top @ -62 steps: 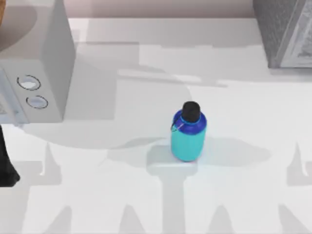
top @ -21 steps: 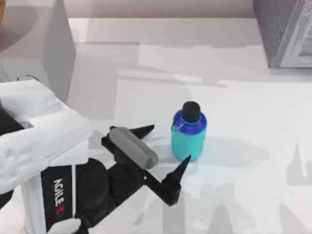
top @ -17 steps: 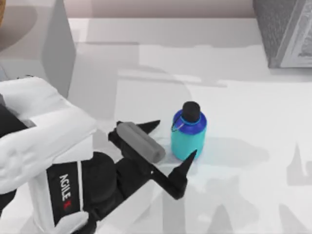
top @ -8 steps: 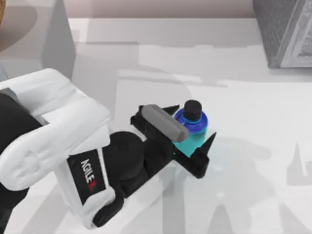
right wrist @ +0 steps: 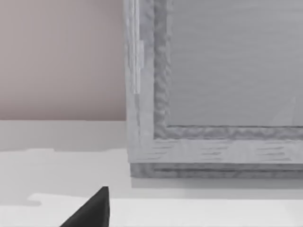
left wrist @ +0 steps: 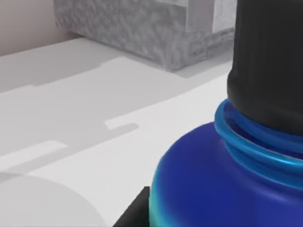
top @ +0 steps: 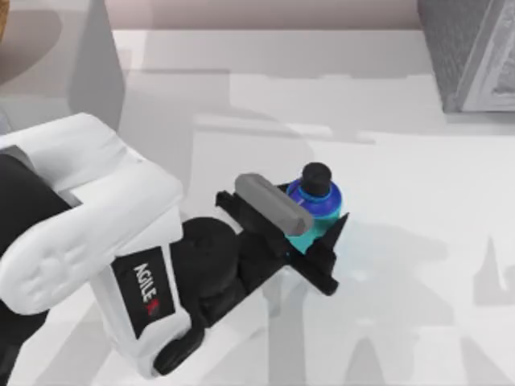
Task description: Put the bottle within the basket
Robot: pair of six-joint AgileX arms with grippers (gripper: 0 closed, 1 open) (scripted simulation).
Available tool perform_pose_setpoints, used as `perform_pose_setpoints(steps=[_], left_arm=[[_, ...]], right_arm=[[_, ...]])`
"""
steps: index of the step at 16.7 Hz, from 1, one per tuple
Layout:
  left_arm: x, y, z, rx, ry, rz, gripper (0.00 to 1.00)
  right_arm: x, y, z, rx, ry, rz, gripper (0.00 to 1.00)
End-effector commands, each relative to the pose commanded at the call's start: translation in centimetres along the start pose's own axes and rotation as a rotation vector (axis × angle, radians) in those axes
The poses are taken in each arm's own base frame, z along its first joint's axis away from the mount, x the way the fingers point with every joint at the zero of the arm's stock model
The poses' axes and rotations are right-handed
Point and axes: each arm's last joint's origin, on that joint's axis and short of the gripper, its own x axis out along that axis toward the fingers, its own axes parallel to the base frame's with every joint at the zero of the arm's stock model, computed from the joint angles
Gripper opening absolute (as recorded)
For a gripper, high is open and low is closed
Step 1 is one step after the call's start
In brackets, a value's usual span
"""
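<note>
The bottle [top: 315, 199] stands upright near the middle of the white table [top: 386, 161], with a cyan body, dark blue shoulder and black cap. My left gripper [top: 312, 219] reaches in from the lower left and is shut on the bottle's body. One black fingertip [top: 336, 229] presses its near-right side, and the other is hidden under the grey wrist block [top: 272, 203]. The left wrist view shows the bottle [left wrist: 213, 184] very close, blue shoulder below black cap [left wrist: 270, 71]. The basket is out of view. My right gripper [right wrist: 92, 210] is parked off to the right.
A tall pale grey box [top: 80, 64] stands at the back left, partly behind my left arm. A textured grey box [top: 475, 48] sits at the back right, also seen as the grey box [right wrist: 213, 94] and the grey box [left wrist: 142, 28]. A thin brown sliver [top: 3, 20] touches the top-left corner.
My left arm came in from the lower left and slid its open fingers around the bottle. Since half a second ago the fingers have drawn in against the bottle's sides.
</note>
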Motion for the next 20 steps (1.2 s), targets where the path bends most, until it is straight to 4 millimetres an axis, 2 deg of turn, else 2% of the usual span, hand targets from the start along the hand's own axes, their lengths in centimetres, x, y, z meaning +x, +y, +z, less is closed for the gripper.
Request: perform_pose_setpoints(steps=[7,17,20], left_arm=[[0.0,0.0,0.0,0.000,0.000,0.000,0.02],[0.0,0.0,0.0,0.001,-0.001,0.001,0.00],[0.1,0.2,1.4,0.018,-0.003,-0.016,0.00]], right_arm=[[0.0,0.0,0.0,0.000,0.000,0.000,1.00],[0.0,0.0,0.0,0.000,0.000,0.000,1.00],[0.0,0.0,0.0,0.000,0.000,0.000,1.00]])
